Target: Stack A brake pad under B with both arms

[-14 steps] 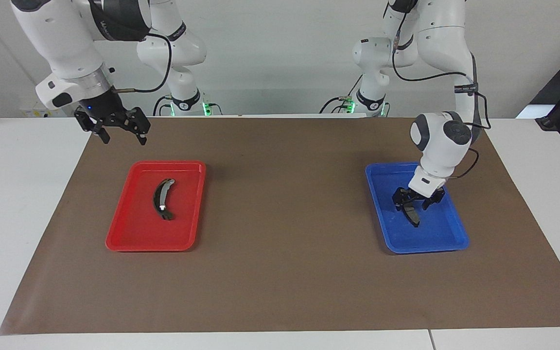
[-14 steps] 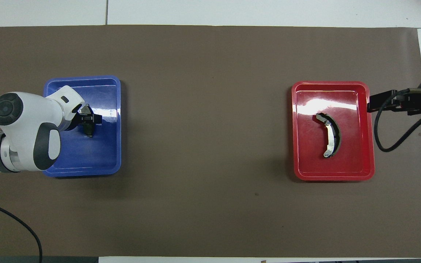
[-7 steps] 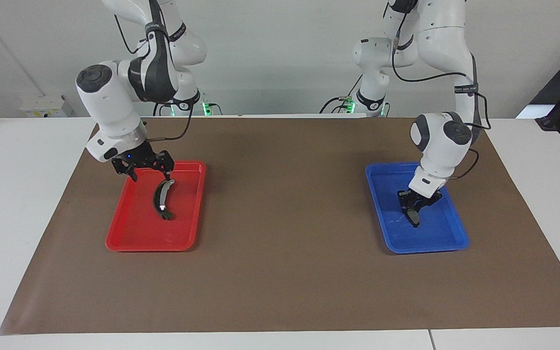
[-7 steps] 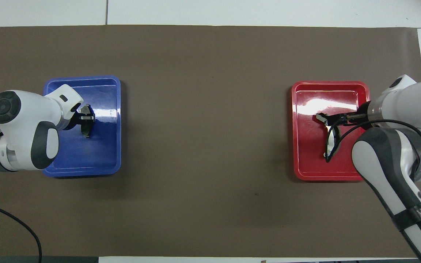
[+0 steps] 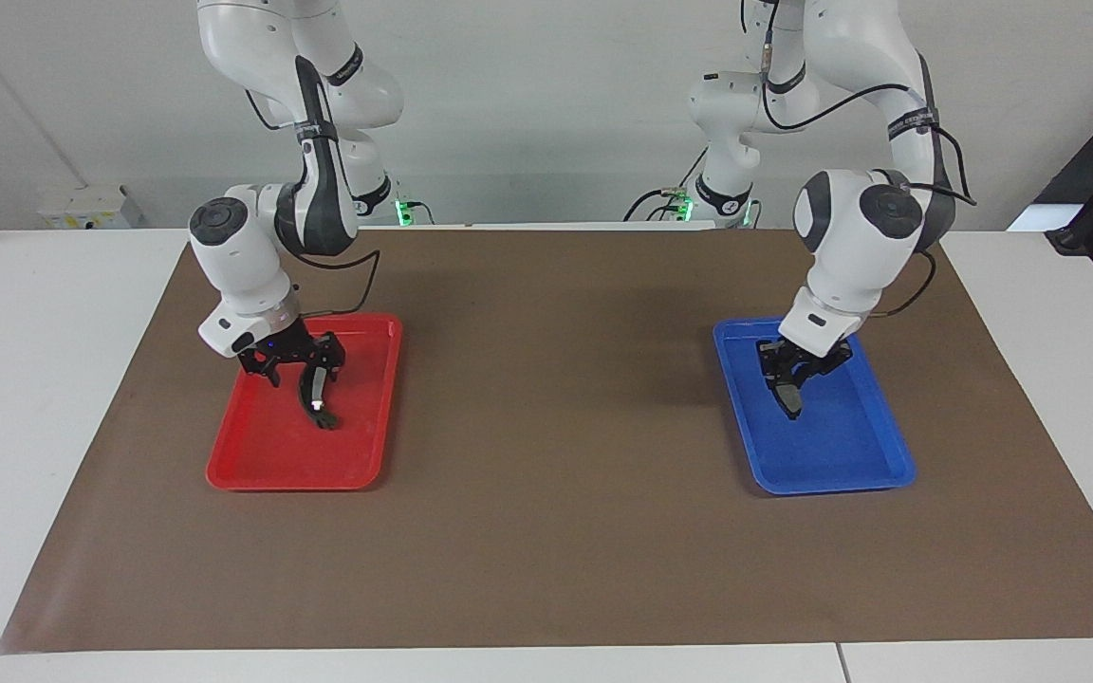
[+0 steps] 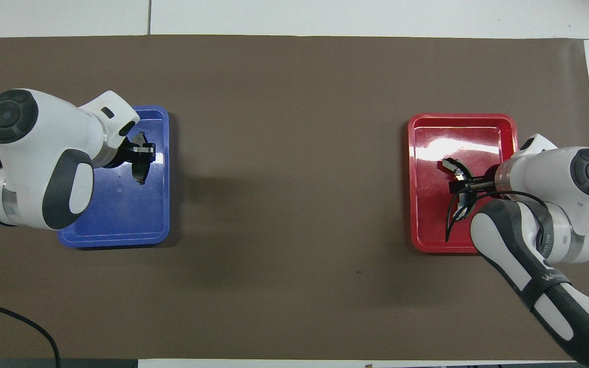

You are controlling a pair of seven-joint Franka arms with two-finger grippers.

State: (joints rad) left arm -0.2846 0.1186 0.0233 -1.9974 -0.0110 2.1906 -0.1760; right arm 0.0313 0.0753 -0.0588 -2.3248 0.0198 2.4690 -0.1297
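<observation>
The short dark brake pad (image 5: 790, 398) hangs in my left gripper (image 5: 790, 375), which is shut on it and holds it a little above the blue tray (image 5: 850, 465). The overhead view also shows this pad (image 6: 139, 174) under the left gripper (image 6: 138, 153). The arc-shaped brake shoe B (image 5: 319, 406) lies in the red tray (image 5: 252, 474). My right gripper (image 5: 303, 368) is open and still a little above that tray, with its fingers over the shoe's middle. In the overhead view the right gripper (image 6: 466, 186) covers the shoe's middle, and the shoe's notched end (image 6: 452, 167) shows.
A brown mat (image 5: 546, 427) covers the table between the two trays. The blue tray (image 6: 120, 225) sits toward the left arm's end and the red tray (image 6: 463, 122) toward the right arm's end.
My left gripper has shut on the pad and lifted it off the blue tray. My right gripper has come down from beside the red tray to a little above the shoe.
</observation>
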